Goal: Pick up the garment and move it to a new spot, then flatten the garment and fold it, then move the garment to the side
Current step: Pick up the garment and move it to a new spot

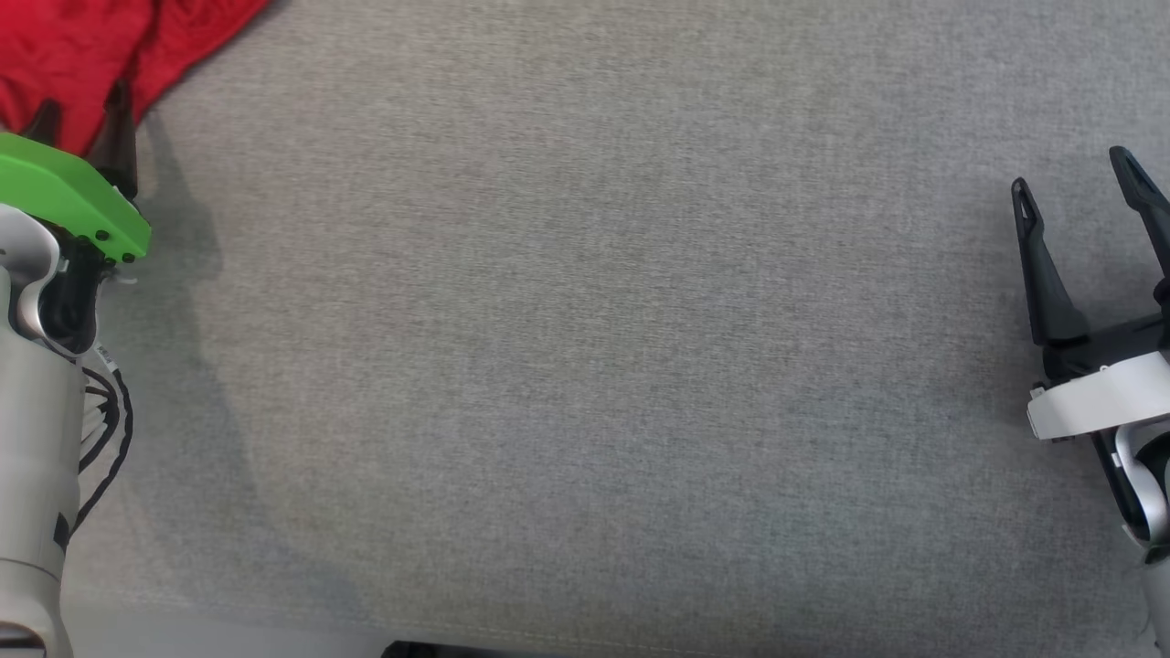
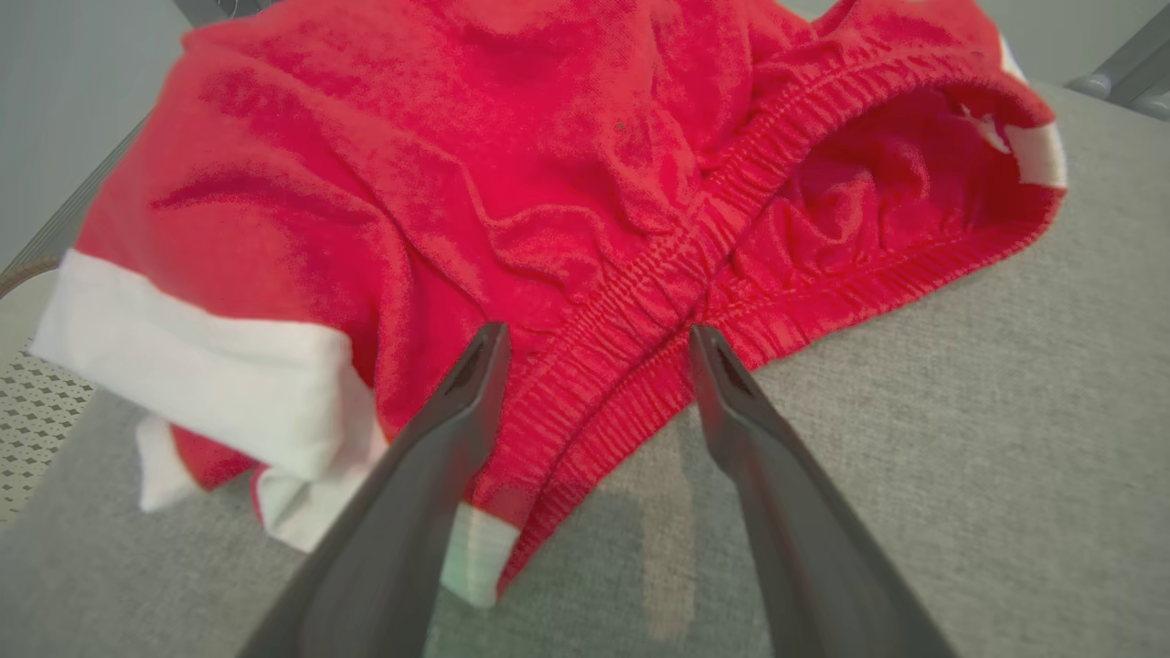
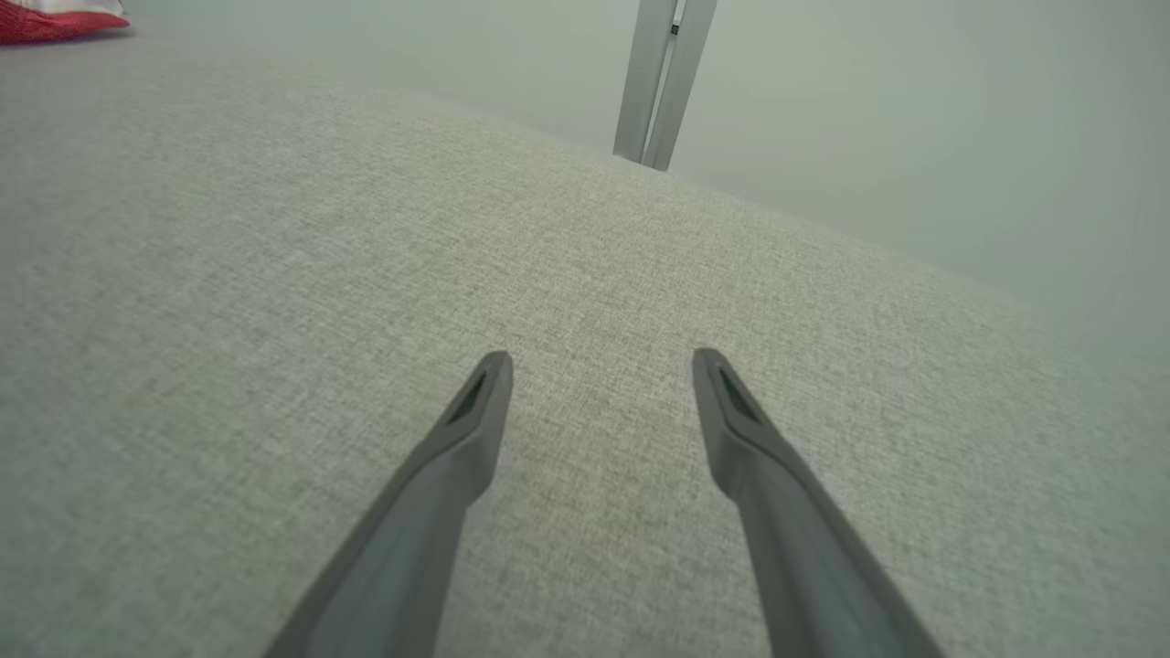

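Garment (image 2: 411, 183) is seen bunched at the far left of the table (image 1: 594, 366), judged soft, light and floppy, so its thicker elastic waistband (image 2: 631, 292), framed by the wide-open left gripper (image 2: 596, 334), is favoured for the hold; right gripper (image 3: 599, 361) is spread wide, empty.

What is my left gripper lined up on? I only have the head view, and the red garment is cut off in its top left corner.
Observer: The left wrist view shows the left gripper open, its tips either side of the garment's elastic waistband.
Operator: Any cloth pinched yet?
Observer: No, the jaws stand wide apart with nothing clamped.
Operator: Is it plain red?
Observer: No, a white band edges the leg opening.
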